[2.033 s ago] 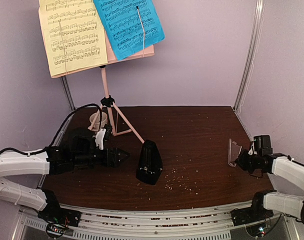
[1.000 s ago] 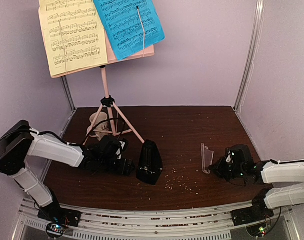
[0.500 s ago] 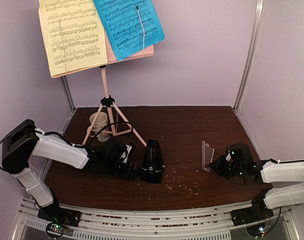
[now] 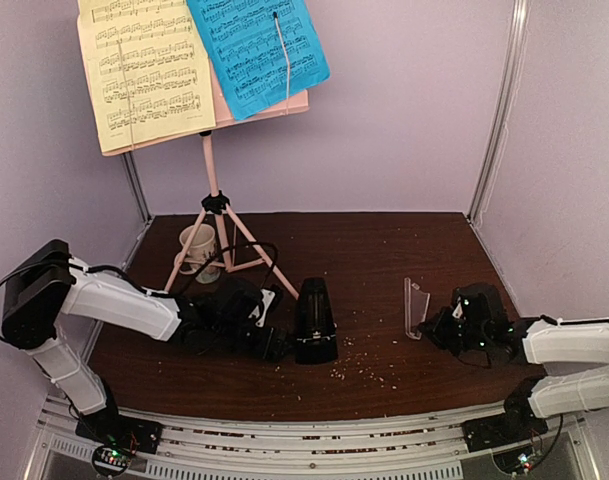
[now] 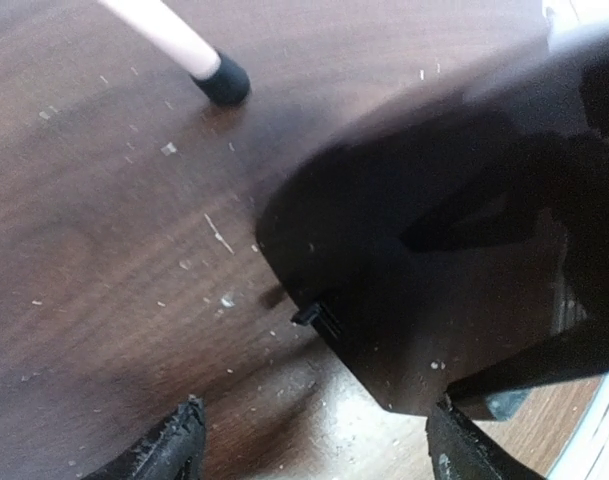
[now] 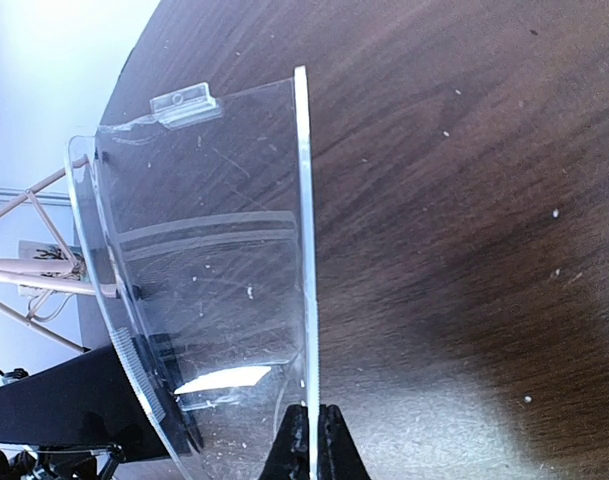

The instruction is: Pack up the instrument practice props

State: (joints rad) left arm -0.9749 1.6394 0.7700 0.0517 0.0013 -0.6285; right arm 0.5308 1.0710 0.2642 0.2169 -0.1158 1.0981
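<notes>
metronome [image 4: 315,320] at centre; cover [image 4: 415,308] to its right; stand [image 4: 211,170] behind, left

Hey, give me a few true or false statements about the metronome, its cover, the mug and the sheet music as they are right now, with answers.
1. The right gripper pinches the clear cover by its edge. True.
2. The cover sits on the metronome. False: it is held apart from it, off to the right.
3. The blue page is on the stand, right of the yellow page. True.
4. The mug lies tipped over beside the cover. False: it stands upright at the back left, by the stand's legs.
5. The left gripper is shut. False: it is open, right at the metronome.
</notes>
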